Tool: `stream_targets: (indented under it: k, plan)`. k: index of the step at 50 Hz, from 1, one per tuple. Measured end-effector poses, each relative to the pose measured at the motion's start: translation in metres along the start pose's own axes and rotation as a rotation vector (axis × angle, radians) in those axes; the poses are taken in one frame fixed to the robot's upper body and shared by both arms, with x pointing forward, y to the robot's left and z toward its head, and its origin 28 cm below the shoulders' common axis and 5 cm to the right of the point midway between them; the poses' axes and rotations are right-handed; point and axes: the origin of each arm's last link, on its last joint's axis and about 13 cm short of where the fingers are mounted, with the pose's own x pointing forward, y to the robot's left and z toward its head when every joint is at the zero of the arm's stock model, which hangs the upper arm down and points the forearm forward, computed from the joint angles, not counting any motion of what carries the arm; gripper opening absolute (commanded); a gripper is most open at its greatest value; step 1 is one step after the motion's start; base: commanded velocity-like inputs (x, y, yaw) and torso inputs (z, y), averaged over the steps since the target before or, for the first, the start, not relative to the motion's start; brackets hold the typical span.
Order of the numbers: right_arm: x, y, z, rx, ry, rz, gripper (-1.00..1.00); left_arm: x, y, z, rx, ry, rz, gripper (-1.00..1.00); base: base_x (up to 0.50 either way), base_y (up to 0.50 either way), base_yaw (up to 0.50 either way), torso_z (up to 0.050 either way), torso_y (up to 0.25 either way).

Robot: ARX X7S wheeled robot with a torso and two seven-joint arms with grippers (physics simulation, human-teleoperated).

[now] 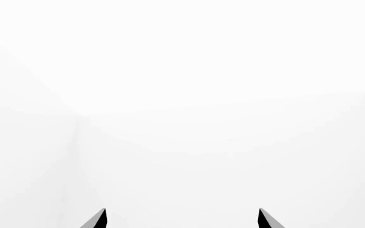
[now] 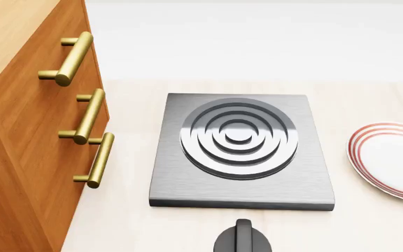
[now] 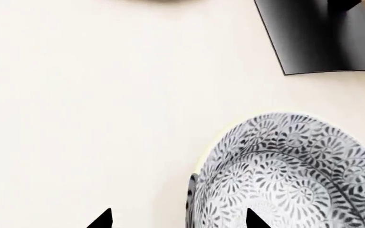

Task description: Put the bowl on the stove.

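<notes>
My right hand hovers open over the bowl, one fingertip above its inside and the other over bare table, so I judge a careless close could tip or skid the bowl. It is small, deep, grey-blue floral, pale-rimmed, on the table near the stove. My left hand is open, empty.

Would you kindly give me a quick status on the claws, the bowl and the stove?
Left claw open, facing blank white. Right claw open, one fingertip over the bowl, bowl on the counter. Stove burner bare; plate beside it, apart.
</notes>
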Motion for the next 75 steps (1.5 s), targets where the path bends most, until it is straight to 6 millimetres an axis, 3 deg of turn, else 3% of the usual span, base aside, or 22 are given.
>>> stream_targets:
  k: [16, 17, 32, 40, 75]
  plan:
    - [0.002, 0.001, -0.010, 0.001, 0.011, -0.014, 1.00, 0.000, -0.001, 0.000, 0.000, 0.000, -0.002, 1.00, 0.00, 0.00, 0.00, 0.000, 0.000]
    - [0.002, 0.001, -0.010, -0.001, 0.008, -0.016, -1.00, 0.000, -0.001, 0.000, 0.000, 0.000, -0.002, 1.00, 0.00, 0.00, 0.00, 0.000, 0.000]
    - [0.000, -0.003, -0.006, -0.041, -0.052, -0.145, -1.00, 0.000, -0.001, 0.000, -0.001, 0.000, -0.002, 1.00, 0.00, 0.00, 0.00, 0.000, 0.000]
    - [-0.005, -0.003, 0.007, -0.078, -0.095, -0.112, -1.00, 0.000, 0.000, 0.000, -0.002, 0.000, -0.002, 1.00, 0.00, 0.00, 0.00, 0.000, 0.000]
    - [-0.031, 0.023, 0.127, -0.274, -0.428, 0.103, -1.00, 0.000, 0.000, -0.001, -0.002, 0.002, 0.001, 1.00, 0.00, 0.00, 0.00, 0.000, 0.000]
